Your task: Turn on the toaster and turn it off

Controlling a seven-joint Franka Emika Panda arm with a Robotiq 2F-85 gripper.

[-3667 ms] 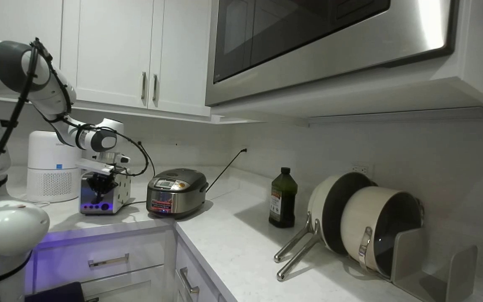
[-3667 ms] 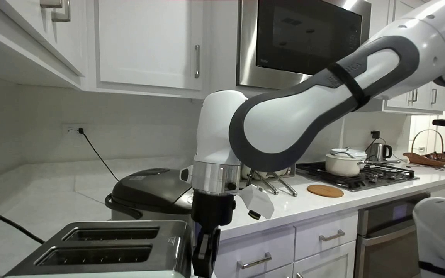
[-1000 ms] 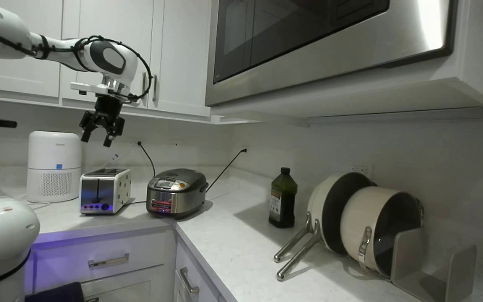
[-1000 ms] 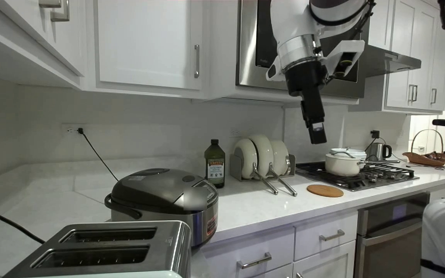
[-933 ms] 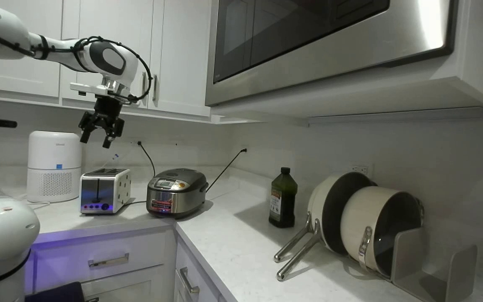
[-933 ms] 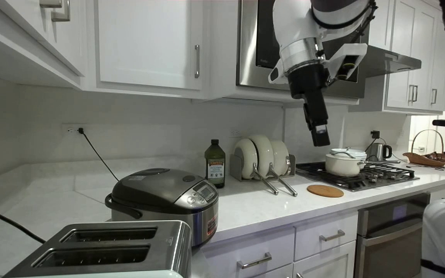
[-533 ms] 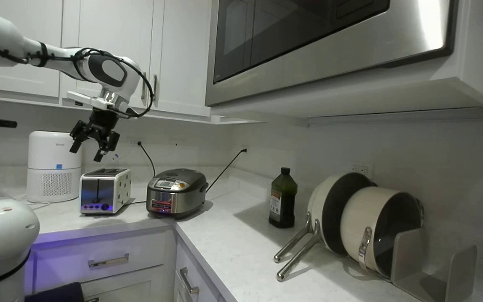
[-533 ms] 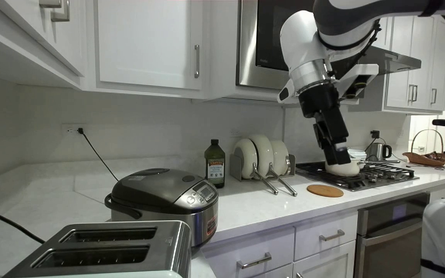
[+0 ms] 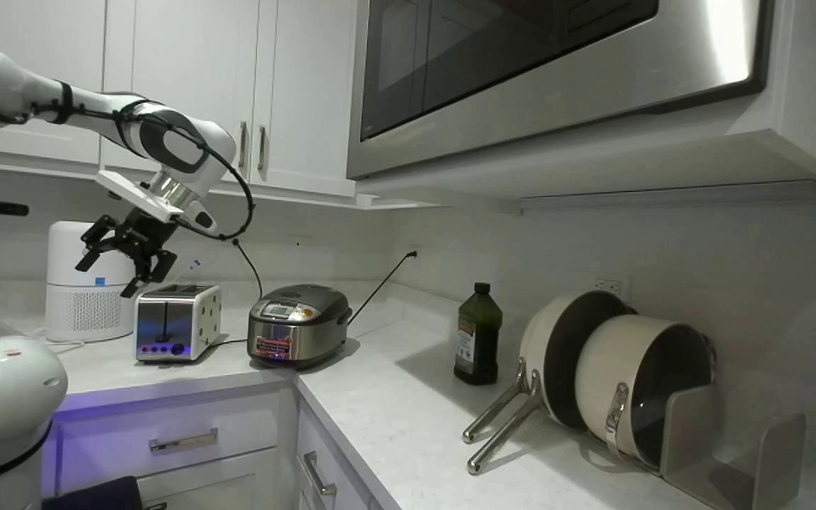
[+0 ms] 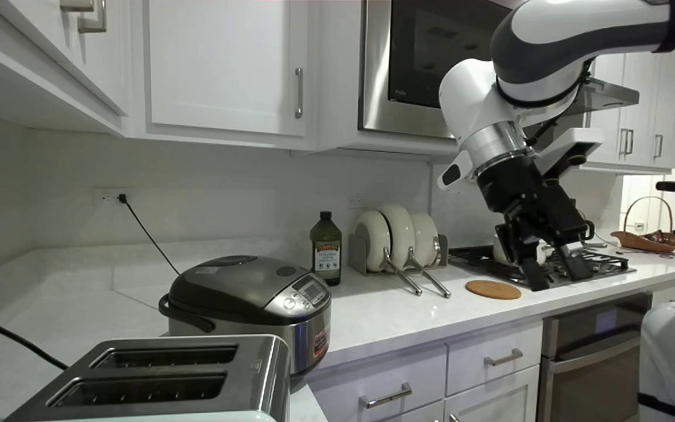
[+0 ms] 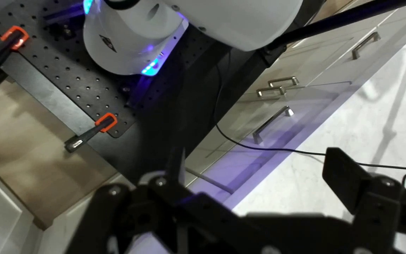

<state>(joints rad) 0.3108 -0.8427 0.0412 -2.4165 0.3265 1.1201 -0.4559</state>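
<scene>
We are finding the toaster (image 9: 178, 322) standing upright on the tabletop (image 9: 380, 397), between the white cylindrical appliance (image 9: 82, 304) and the round cooker (image 9: 299, 326). Our gripper (image 9: 107, 277) is hanging released, its 2 fingers (image 11: 345, 180) standing wide apart and grasping nothing. In an exterior view the gripper (image 10: 559, 280) is hanging well apart from the toaster, and in the wrist view it is pointing toward the robot's base (image 11: 129, 46) instead.

On progress, we are seeing no switching under way, since nothing is touching the front panel (image 9: 165, 343). That panel is glowing bluish violet, but a similar tint is lying on the drawer (image 9: 167, 421) below, so we are not taking the glow as proof of power. In the lever slot (image 9: 165, 319) we are not managing to make out where the lever is sitting. We are therefore leaving both steps, turning on and turning off, unconfirmed. With the gripper pointing away and holding nothing, we are leaning, as a guess, toward both being finished; otherwise, the gripper is needing to reach the toaster's front.
</scene>
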